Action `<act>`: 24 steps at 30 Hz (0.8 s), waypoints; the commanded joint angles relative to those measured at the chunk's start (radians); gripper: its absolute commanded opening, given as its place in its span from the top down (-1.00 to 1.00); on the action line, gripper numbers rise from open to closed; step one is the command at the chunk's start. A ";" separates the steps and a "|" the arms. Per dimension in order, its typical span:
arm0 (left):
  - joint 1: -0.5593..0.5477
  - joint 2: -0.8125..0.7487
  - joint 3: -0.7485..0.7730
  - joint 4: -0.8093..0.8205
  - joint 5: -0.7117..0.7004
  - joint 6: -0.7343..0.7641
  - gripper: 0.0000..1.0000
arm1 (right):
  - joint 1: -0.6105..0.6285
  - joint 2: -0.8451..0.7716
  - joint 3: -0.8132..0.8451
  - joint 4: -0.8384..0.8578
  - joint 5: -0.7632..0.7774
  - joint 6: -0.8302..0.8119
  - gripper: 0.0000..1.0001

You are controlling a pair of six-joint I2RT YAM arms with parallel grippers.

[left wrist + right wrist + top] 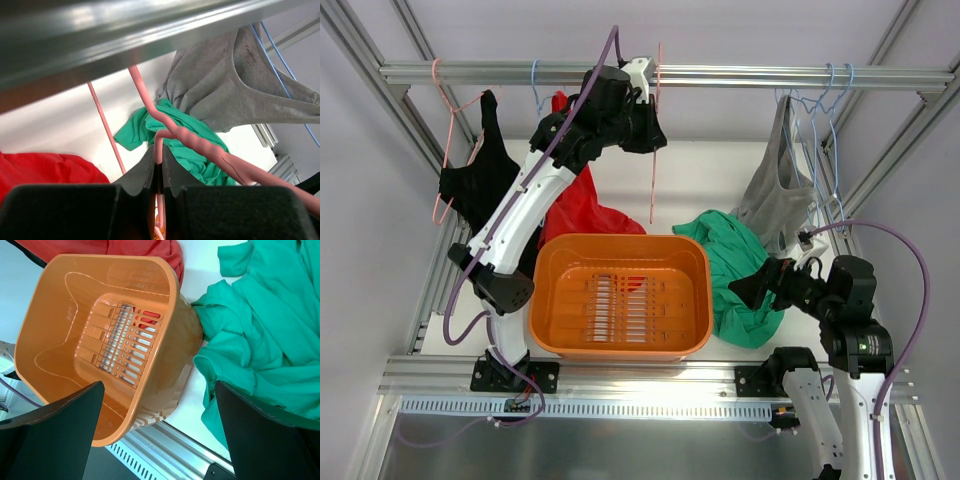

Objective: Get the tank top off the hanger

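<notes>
The left jaws are closed tight on the thin wire of the hanger point(200, 145), pinching it high up behind the basket point(552, 300). The hanger carries no cloth, and its hook seems to sit over the rail point(770, 75), though the arm hides the contact. The right jaws stand wide apart, hovering over the tank top beside the basket's right wall. The tank top point(740, 270) lies crumpled on the worktop point(700, 170) against that right wall, off the hanger. A red top point(585, 205) lies just behind the basket. A grey top point(775, 190) hangs behind and to its right, and a black top point(475, 180) behind and to its left.
</notes>
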 commanded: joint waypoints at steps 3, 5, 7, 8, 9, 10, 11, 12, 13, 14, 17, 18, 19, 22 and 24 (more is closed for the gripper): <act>0.001 0.024 -0.024 -0.099 0.103 -0.011 1.00 | 0.003 -0.023 0.002 0.034 -0.037 0.011 -0.99; 0.001 0.035 -0.027 -0.116 0.114 -0.019 1.00 | 0.005 -0.032 -0.003 0.034 -0.038 0.011 -0.99; 0.001 0.039 -0.031 -0.139 0.112 -0.020 1.00 | 0.003 -0.041 -0.006 0.034 -0.040 0.011 -0.99; 0.001 0.041 -0.032 -0.150 0.106 -0.020 1.00 | 0.005 -0.044 -0.009 0.035 -0.041 0.011 -0.99; 0.001 0.044 -0.028 -0.162 0.102 -0.020 1.00 | 0.003 -0.046 -0.011 0.034 -0.041 0.011 -0.99; 0.003 0.048 -0.027 -0.181 0.091 -0.022 1.00 | 0.003 -0.047 -0.012 0.034 -0.043 0.011 -0.99; 0.003 0.052 -0.024 -0.190 0.088 -0.022 1.00 | 0.005 -0.053 -0.014 0.035 -0.043 0.011 -0.99; 0.003 0.053 -0.024 -0.195 0.085 -0.022 1.00 | 0.003 -0.055 -0.015 0.035 -0.044 0.011 -0.99; 0.003 0.050 -0.025 -0.199 0.085 -0.022 1.00 | 0.005 -0.056 -0.017 0.035 -0.045 0.011 -0.99; 0.001 0.047 -0.028 -0.208 0.080 -0.022 1.00 | 0.005 -0.058 -0.018 0.037 -0.045 0.011 -0.99; -0.008 0.016 -0.044 -0.218 0.059 -0.014 1.00 | 0.005 -0.057 -0.021 0.040 -0.046 0.011 -0.99; -0.019 0.006 -0.051 -0.221 0.043 -0.011 1.00 | 0.003 -0.056 -0.024 0.043 -0.048 0.011 -0.99; -0.027 -0.017 -0.054 -0.222 0.039 -0.003 1.00 | 0.003 -0.056 -0.028 0.044 -0.049 0.019 -0.99; -0.071 -0.066 -0.067 -0.219 0.016 0.032 1.00 | 0.005 -0.050 -0.035 0.072 -0.090 0.042 -0.99; -0.097 -0.083 -0.067 -0.218 0.010 0.063 1.00 | 0.005 -0.055 -0.038 0.119 -0.113 0.057 -0.99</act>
